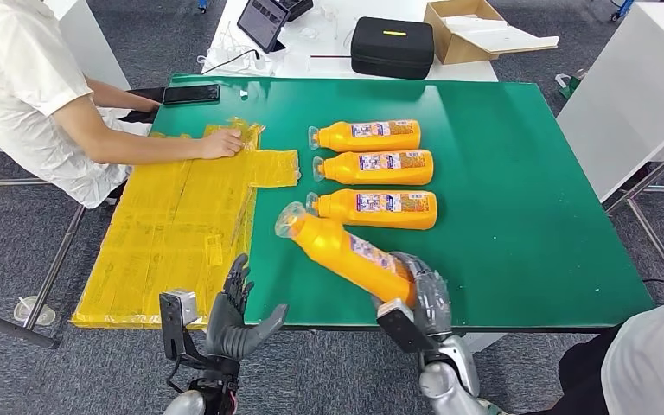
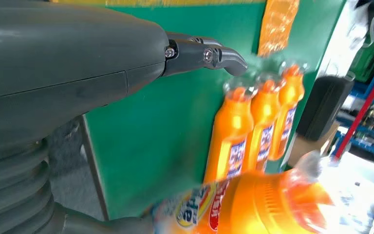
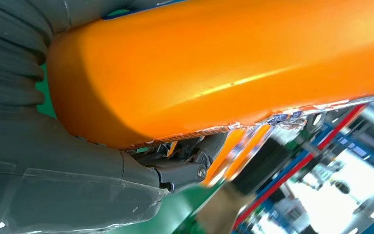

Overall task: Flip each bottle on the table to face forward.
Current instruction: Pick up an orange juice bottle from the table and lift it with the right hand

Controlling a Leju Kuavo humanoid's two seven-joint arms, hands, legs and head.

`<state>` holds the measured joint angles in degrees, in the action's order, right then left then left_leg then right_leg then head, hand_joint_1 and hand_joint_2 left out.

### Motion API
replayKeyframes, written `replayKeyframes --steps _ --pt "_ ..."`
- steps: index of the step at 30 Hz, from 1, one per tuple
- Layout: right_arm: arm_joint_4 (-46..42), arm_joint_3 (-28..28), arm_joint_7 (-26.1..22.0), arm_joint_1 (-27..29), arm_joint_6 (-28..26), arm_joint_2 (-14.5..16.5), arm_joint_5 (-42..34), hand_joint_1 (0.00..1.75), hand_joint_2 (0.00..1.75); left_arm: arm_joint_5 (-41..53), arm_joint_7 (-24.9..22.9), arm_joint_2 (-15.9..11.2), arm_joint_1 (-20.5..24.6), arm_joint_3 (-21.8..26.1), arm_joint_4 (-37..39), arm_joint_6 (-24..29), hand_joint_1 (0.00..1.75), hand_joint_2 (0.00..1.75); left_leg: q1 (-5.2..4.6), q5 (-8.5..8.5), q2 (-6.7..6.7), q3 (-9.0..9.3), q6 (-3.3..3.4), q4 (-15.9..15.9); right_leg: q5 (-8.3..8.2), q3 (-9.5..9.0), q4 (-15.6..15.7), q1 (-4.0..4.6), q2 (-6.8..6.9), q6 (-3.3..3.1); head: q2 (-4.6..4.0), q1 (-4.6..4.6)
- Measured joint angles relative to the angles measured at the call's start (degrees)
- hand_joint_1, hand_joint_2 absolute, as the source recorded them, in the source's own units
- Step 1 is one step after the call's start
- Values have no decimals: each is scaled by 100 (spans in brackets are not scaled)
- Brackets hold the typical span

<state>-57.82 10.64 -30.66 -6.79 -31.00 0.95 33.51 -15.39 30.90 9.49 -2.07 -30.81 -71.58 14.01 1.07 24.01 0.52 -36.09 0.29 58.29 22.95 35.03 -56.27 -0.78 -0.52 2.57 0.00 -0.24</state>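
Four orange bottles are on or over the green table [image 1: 519,216]: three lie on their sides in a row, caps pointing the same way, labels up, and the fourth is in the right hand [image 1: 419,298]. That held bottle [image 1: 346,251] is tilted, its base wrapped by the fingers [image 1: 432,290] at the table's near edge, its clear cap end raised and pointing away from the palm toward the row; the right wrist view shows its orange body [image 3: 214,63] pressed against the palm with the thumb [image 3: 180,173] curled under it. All four look filled with orange liquid up to their clear caps. The nearest lying bottle [image 1: 376,209] sits just beyond the held one's cap, the middle bottle [image 1: 376,166] past that, and the far bottle [image 1: 367,136] farthest from the fingers, each just beside its neighbour. The left hand [image 1: 238,316] hovers at the near edge beside the held bottle, fingers apart and holding nothing; in the left wrist view a dark fingertip [image 2: 224,58] points out over the green surface toward the row. A yellow sheet [image 1: 181,233] covers the table's side beyond the left hand, and a person's hand [image 1: 220,144] rests on its far end. Past the table stand a black case [image 1: 391,47], closed, and an open cardboard box [image 1: 467,30] with pale sheets in it.
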Motion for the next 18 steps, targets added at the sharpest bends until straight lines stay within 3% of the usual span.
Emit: replayKeyframes --steps 6,18 --pt "-303 831 -244 191 488 554 -275 165 175 -689 -331 -4 139 6 132 -971 0 175 2 -2 0 -2 -1 -1 0 2 -1 0 0 -1 0 -1" --pt "120 1518 -310 -149 664 758 -522 156 175 -1205 -350 66 257 42 120 -1807 0 175 1 -2 1 -4 -1 0 0 3 -1 0 0 -1 0 0"
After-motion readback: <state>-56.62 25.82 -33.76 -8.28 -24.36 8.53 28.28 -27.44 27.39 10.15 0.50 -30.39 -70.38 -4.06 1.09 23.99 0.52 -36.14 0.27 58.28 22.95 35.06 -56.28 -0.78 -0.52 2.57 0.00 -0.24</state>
